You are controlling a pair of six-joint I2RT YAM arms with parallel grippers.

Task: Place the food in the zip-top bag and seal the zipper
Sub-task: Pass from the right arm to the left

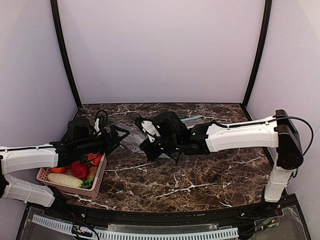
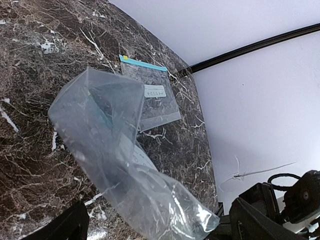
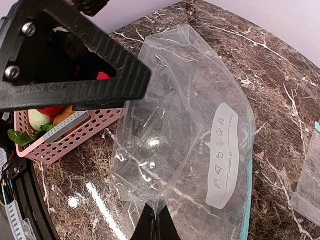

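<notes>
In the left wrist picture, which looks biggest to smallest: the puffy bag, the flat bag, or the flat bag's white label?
1. Puffy bag. It is nearer the camera, so that may make it look bigger than it is.
2. Flat bag.
3. White label.

I see two arms with smooth white shells, the left arm (image 1: 30, 157) and the right arm (image 1: 240, 136), both with black joints and black wrist housings. A thin black cable (image 1: 299, 119) arcs off the right one's dark joint block, and another curls above the left wrist. The left tool (image 1: 119, 137) has matte black triangular fingers (image 3: 75, 75) fixed with round silver screws (image 3: 27, 29), while the right tool (image 3: 155, 226) ends in plain black tips.
</notes>
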